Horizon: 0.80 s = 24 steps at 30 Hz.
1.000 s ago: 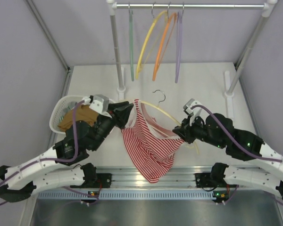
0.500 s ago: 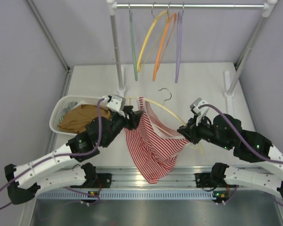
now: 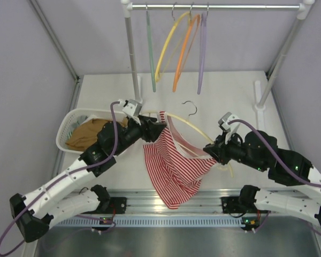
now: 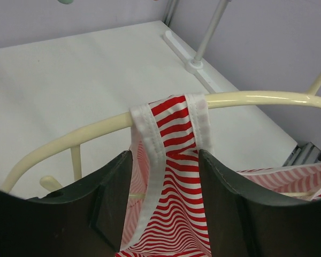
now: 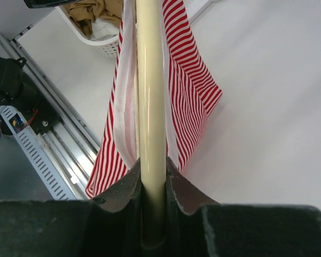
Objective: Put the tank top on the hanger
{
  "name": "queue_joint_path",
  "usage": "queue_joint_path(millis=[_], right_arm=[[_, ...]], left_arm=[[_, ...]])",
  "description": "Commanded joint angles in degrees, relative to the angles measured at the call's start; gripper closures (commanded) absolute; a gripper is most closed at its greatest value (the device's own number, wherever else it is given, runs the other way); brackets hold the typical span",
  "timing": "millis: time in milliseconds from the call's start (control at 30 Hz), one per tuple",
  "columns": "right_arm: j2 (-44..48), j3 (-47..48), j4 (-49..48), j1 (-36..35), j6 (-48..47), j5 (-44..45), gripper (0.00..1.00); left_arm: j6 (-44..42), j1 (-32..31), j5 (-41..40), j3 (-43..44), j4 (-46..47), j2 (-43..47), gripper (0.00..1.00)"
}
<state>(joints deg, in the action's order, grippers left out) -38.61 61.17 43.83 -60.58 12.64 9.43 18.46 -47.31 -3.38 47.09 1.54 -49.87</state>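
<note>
The red-and-white striped tank top (image 3: 174, 171) hangs from the cream hanger (image 3: 190, 127), which is held in the air over the table. One white-trimmed strap (image 4: 176, 128) is looped over the hanger's arm (image 4: 257, 98). My left gripper (image 3: 160, 130) is right at that strap. Its jaws (image 4: 165, 155) stand apart, with the strap's fabric between them just below the arm. My right gripper (image 3: 208, 151) is shut on the hanger's other arm (image 5: 148, 80), seen in its wrist view (image 5: 151, 166), with the tank top (image 5: 190, 80) draped on both sides.
A white basket (image 3: 64, 131) holding a tan garment (image 3: 88, 134) sits at the left. At the back, a rack rail carries green (image 3: 150, 48), yellow (image 3: 166, 48), orange (image 3: 183, 51) and purple (image 3: 202, 51) hangers. The rack posts (image 3: 132, 59) stand on the table.
Both arms have carried the hanger and the tank top to the right. My left arm has stretched out, following the strap.
</note>
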Motion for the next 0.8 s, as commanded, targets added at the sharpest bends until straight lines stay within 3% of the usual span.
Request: queue_joint_path(millis=[0, 100, 200, 267, 333, 400, 767], right_arm=[[1.7, 4.4, -3.3, 0.3, 0.3, 0.8, 1.0], [2.1, 4.6, -3.1, 0.2, 0.4, 0.8, 1.0], [2.5, 4.7, -2.8, 0.2, 0.4, 0.9, 1.0], [2.8, 4.6, -2.4, 0.2, 0.5, 1.0, 1.0], [3.3, 4.5, -2.2, 0.3, 0.5, 1.0, 1.0], [3.6, 4.2, -1.9, 0.2, 0.8, 1.6, 1.0], [4.0, 5.4, 2.0, 0.2, 1.1, 1.3, 1.0]], left_arm=[[2.8, 2.2, 7.6, -1.4, 6.9, -0.5, 0.43], [4.1, 4.0, 10.8, -1.7, 8.4, -1.3, 0.46], [5.0, 4.7, 13.0, -2.0, 10.0, -1.7, 0.6], [5.4, 4.7, 13.5, -1.7, 10.4, -1.6, 0.73], [5.4, 4.7, 13.7, -1.0, 10.4, -1.5, 0.8], [5.4, 4.8, 14.4, 0.2, 10.1, -1.5, 0.98], [6.8, 4.8, 12.0, 8.4, 6.7, -3.3, 1.0]])
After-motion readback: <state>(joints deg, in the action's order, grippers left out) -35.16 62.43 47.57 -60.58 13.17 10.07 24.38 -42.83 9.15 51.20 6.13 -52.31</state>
